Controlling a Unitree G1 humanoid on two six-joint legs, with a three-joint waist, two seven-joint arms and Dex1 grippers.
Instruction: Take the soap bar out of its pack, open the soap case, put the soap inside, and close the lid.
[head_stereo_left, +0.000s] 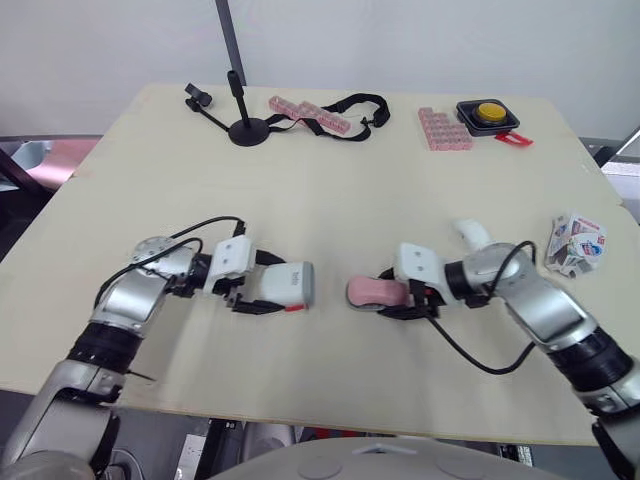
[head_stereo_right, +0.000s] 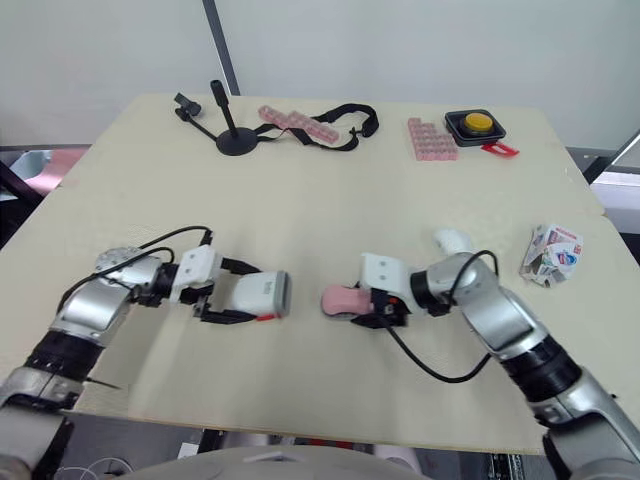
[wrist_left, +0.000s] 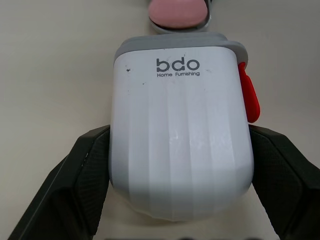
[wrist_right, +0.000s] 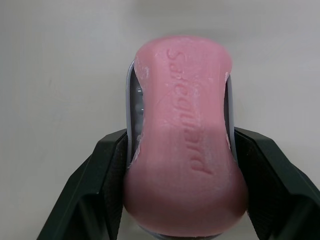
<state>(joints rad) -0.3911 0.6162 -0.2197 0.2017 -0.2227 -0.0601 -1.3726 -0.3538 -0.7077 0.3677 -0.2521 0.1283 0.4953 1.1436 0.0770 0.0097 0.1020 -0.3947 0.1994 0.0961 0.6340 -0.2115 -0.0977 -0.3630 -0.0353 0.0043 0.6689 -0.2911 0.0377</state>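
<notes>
Beige table (head_stereo_left: 330, 200) with pack (head_stereo_left: 577, 243), strap (head_stereo_left: 345, 108), button (head_stereo_left: 487, 114)

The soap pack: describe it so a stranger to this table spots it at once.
Start at the pale table and go to its right edge. The soap pack lies there alone, crumpled white card with red and blue print.

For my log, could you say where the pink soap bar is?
Left eye view: the pink soap bar is in the right gripper, right of the white plastic case.
</notes>
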